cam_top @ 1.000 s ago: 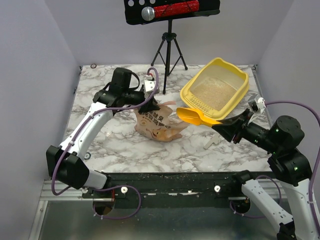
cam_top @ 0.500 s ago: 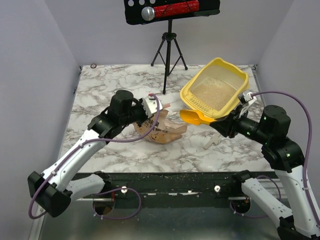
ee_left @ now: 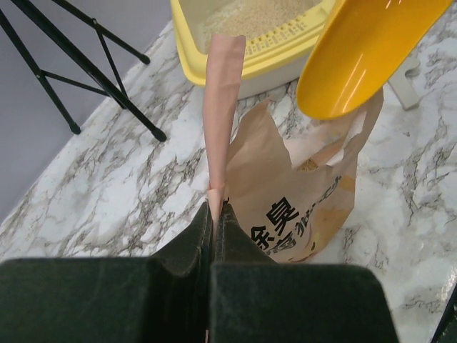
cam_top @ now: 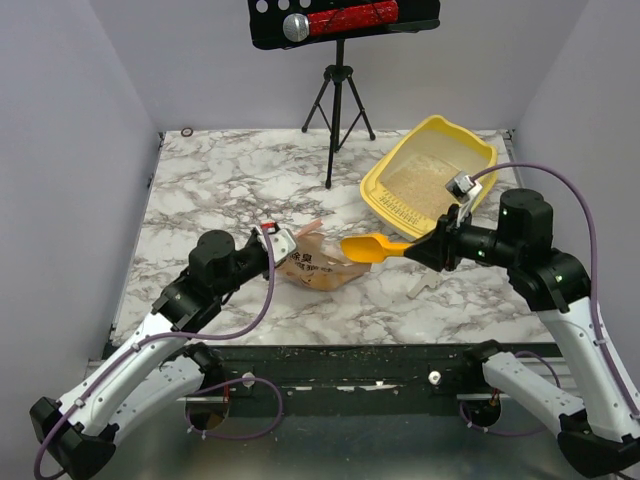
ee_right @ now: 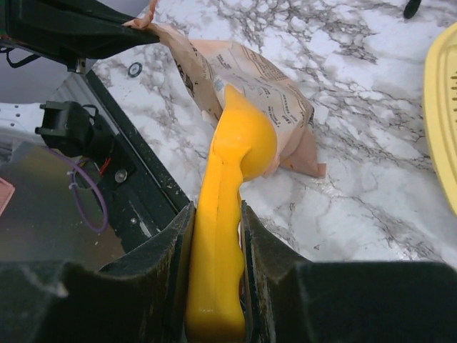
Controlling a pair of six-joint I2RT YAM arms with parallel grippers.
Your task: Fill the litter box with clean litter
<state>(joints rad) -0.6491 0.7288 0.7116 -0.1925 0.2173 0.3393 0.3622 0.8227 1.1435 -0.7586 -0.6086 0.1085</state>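
Note:
The yellow litter box [cam_top: 378,195] stands at the back right with a thin layer of clean litter [cam_top: 415,180] on its floor; it also fills the top of the left wrist view [ee_left: 243,61] with litter [ee_left: 250,11] inside. A tan paper bag [cam_top: 318,265] lies in the table's middle. My left gripper [cam_top: 278,240] is shut on the bag's pink top flap [ee_left: 221,107], fingertips pinched together [ee_left: 214,209]. My right gripper [cam_top: 428,250] is shut on the handle of a yellow-orange scoop [cam_top: 368,248], whose bowl [ee_right: 246,139] hangs over the bag's open end [ee_right: 264,82].
A black tripod [cam_top: 338,100] stands at the back centre under a black bar [cam_top: 340,20]. A small white piece [cam_top: 420,285] lies on the marble right of the bag. A small ring [cam_top: 187,132] sits in the back left corner. Bolts and a few pale marks dot the black front rail [cam_top: 330,355].
The left arm has drawn back toward the near edge, shutting on the bag's flap. The right arm has carried the scoop a little left and down.

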